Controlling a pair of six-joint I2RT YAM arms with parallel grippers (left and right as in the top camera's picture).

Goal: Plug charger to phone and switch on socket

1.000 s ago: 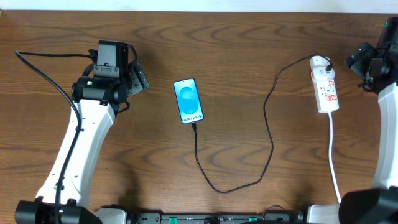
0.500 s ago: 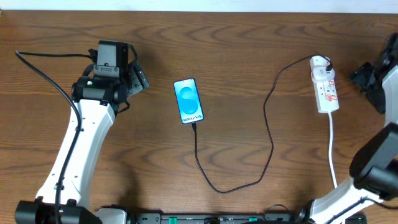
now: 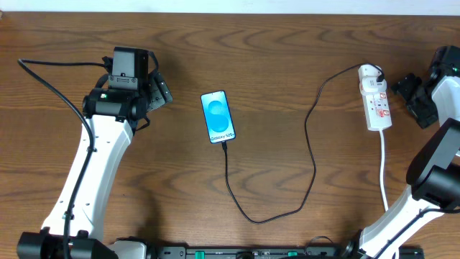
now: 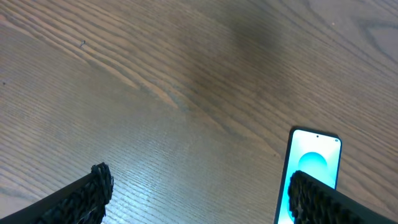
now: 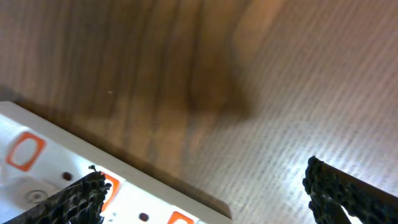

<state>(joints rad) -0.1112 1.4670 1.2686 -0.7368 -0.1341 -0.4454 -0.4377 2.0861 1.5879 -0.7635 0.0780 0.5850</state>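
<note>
1. Left wrist view: the slim black-framed phone with light-blue screen (image 4: pixel 314 155) runs off the bottom edge, partly hidden by the left gripper (image 4: pixel 200 175).
2. Right wrist view: the narrow white power strip with red markings (image 5: pixel 143 193) is blurred and cut by 2 edges.
3. Overhead: the tip of the long thin black cable (image 3: pixel 313 151) is too small to tell whether it is seated.

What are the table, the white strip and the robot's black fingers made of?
Table: wood or wood-look laminate, matte, with grain lines running across it. White strip: smooth moulded plastic, by its even, slightly glossy surface. Left fingers: black with a knobbly texture, probably rubber or foam; hard to say which.
</note>
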